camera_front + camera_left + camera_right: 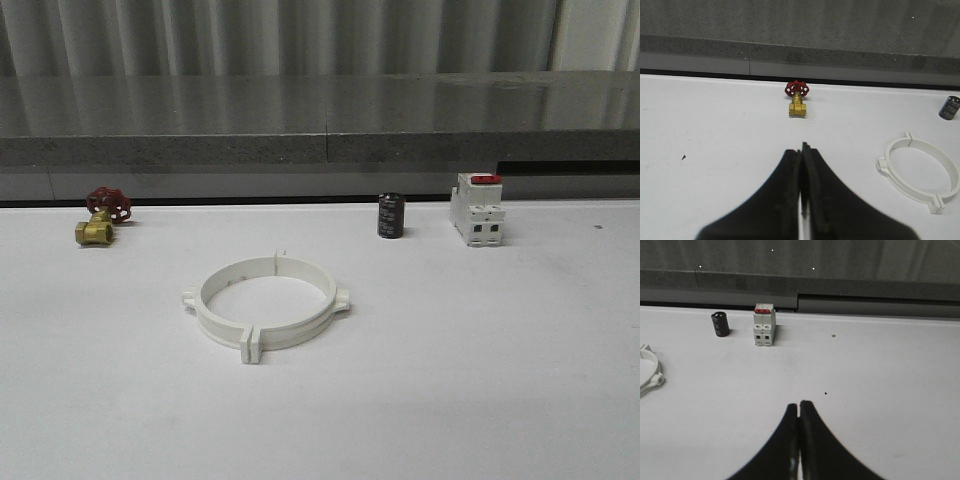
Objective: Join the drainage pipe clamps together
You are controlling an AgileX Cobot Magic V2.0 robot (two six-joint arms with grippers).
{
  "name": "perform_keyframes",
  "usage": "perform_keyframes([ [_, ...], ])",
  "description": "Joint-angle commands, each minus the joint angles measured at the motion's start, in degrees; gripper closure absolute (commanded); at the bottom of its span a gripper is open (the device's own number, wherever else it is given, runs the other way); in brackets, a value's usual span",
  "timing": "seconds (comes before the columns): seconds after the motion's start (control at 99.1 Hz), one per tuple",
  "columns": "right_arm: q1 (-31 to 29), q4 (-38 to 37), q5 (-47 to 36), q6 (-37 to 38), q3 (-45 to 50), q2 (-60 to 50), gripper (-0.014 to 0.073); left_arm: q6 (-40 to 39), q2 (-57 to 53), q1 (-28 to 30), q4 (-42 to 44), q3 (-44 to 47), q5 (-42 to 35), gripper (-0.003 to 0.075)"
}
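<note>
The drainage pipe clamps lie flat on the white table as one closed white ring with lugs sticking out around its rim. The same ring sits off to the side of my left gripper, which is shut with nothing between its black fingers and hangs over bare table. An edge of the ring shows at the border of the right wrist view. My right gripper is shut and empty too, well apart from the ring.
A brass valve with a red handwheel stands at the back left. A black cylinder and a white boxy switch with a red top stand at the back right. A grey ledge runs behind the table.
</note>
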Motion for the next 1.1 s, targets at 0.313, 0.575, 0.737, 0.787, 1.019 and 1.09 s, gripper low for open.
perform_keyframes([
  [0.313,-5.76,6.64,-16.98,-2.76,10.09,-5.61,0.0662,0.06,0.23,-0.04,-0.18,-1.5,-3.96,0.0741],
  [0.575,-5.76,6.64,-26.16,-0.97,15.11,-5.61,0.0662,0.06,0.23,-0.04,-0.18,-1.5,-3.96,0.0741],
  [0.737,-5.76,6.64,-32.07,1.35,18.53,-5.61,0.0662,0.06,0.23,-0.04,-0.18,-1.5,-3.96,0.0741],
  [0.787,-5.76,6.64,-33.37,1.81,19.13,-5.61,0.0662,0.06,0.23,-0.04,-0.18,-1.5,-3.96,0.0741],
  [1.019,-5.76,4.02,-33.96,3.31,19.06,-5.61,0.0662,0.06,0.23,-0.04,-0.18,-1.5,-3.96,0.0741],
  [1.09,-5.76,3.76,-34.01,3.37,19.06,-5.61,0.0662,0.06,0.23,-0.04,-0.18,-1.5,-3.96,0.0741],
])
